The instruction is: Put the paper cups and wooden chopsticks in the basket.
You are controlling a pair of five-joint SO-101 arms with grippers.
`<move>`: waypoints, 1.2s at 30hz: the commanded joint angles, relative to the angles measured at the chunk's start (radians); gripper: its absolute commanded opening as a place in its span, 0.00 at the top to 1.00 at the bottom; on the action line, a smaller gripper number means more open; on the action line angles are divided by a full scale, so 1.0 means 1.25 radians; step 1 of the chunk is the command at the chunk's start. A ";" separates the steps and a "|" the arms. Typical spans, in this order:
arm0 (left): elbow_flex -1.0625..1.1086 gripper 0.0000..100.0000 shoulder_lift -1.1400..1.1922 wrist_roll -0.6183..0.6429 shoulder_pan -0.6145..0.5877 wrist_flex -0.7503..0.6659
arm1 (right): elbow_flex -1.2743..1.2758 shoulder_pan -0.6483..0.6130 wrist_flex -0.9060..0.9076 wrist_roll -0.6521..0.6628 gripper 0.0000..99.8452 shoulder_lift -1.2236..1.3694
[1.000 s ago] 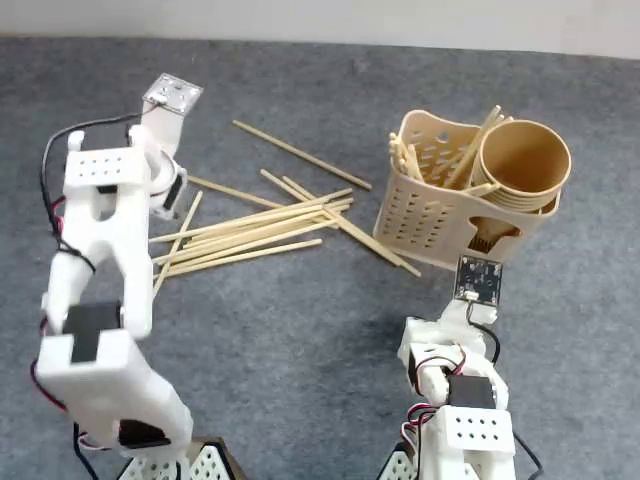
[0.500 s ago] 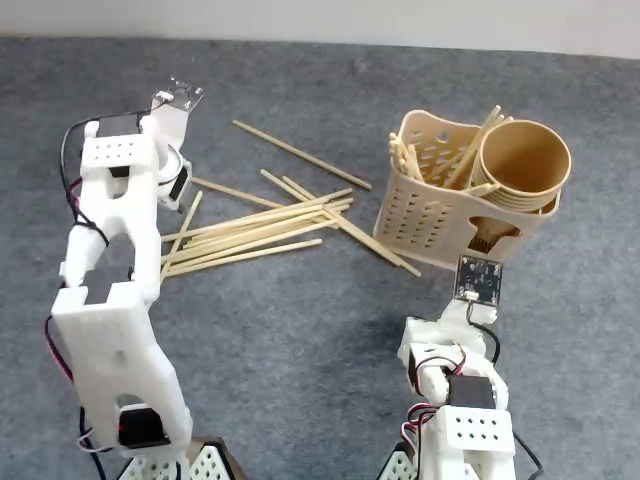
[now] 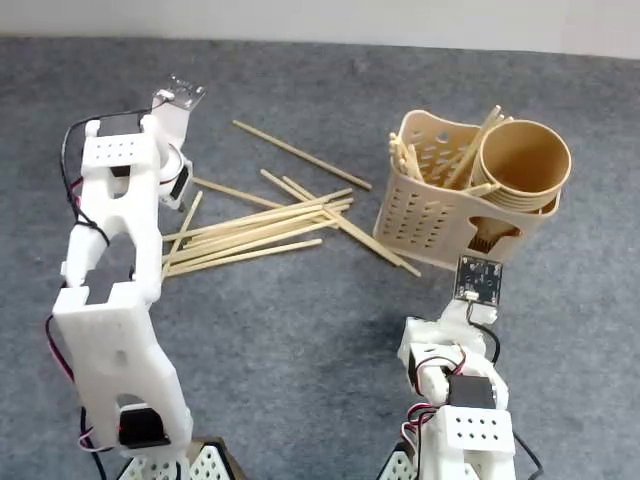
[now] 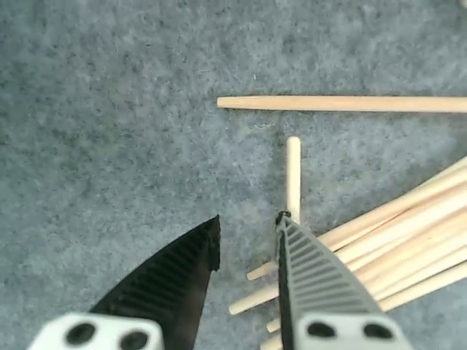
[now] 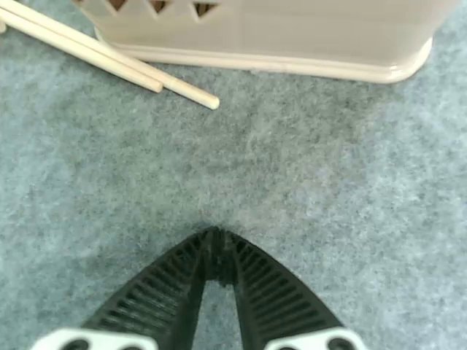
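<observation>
Several wooden chopsticks [image 3: 255,235] lie scattered on the grey carpet left of the beige basket [image 3: 435,215]. The basket holds stacked paper cups [image 3: 525,165] and some chopsticks [image 3: 405,160]. My left gripper [image 4: 248,233] is open just above the carpet at the left end of the pile; one fingertip [image 4: 284,222] rests over a single chopstick [image 4: 293,175], with another chopstick [image 4: 343,104] lying crosswise beyond. My right gripper [image 5: 215,237] is shut and empty, low over the carpet in front of the basket [image 5: 292,36].
Two chopstick ends [image 5: 146,76] lie close to the basket's base. A lone chopstick [image 3: 300,155] lies farther back. Open carpet spreads between the two arms and along the table's back.
The left arm has swung forward and down toward the left end of the chopstick pile, mostly in the first half second. The right arm has stayed still.
</observation>
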 commanded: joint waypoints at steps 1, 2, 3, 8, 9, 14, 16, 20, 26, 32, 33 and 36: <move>-0.013 0.86 -0.007 -0.001 0.052 -0.007 | 0.075 -0.004 -0.015 -0.006 0.99 -0.009; -0.013 0.86 -0.007 -0.001 0.057 -0.007 | 0.075 -0.004 -0.015 -0.006 0.99 -0.009; -0.013 0.86 -0.007 -0.001 0.061 -0.007 | 0.075 -0.004 -0.015 -0.006 0.99 -0.009; -0.014 0.86 0.014 -0.001 0.058 -0.011 | 0.075 -0.004 -0.015 -0.006 0.99 -0.009; -0.020 0.86 0.031 -0.001 0.057 -0.011 | 0.075 -0.004 -0.015 -0.006 0.99 -0.009; -0.023 0.87 0.115 -0.002 0.055 -0.012 | 0.075 -0.004 -0.015 -0.006 0.99 -0.009; -0.023 0.88 0.123 -0.002 0.050 -0.012 | 0.075 -0.004 -0.015 -0.006 0.99 -0.009; -0.023 0.96 0.121 -0.006 0.039 -0.010 | 0.075 -0.004 -0.015 -0.006 0.99 -0.009; -0.037 0.99 0.118 -0.007 -0.009 -0.006 | 0.075 -0.004 -0.015 -0.006 0.99 -0.009; -0.161 0.99 0.121 -0.009 -0.085 0.066 | 0.075 -0.004 -0.015 -0.006 0.99 -0.009; -0.184 0.99 0.121 -0.009 -0.095 0.081 | 0.075 -0.004 -0.015 -0.006 0.99 -0.009; -0.231 0.99 0.121 -0.048 -0.112 0.130 | 0.075 -0.004 -0.015 -0.006 0.99 -0.009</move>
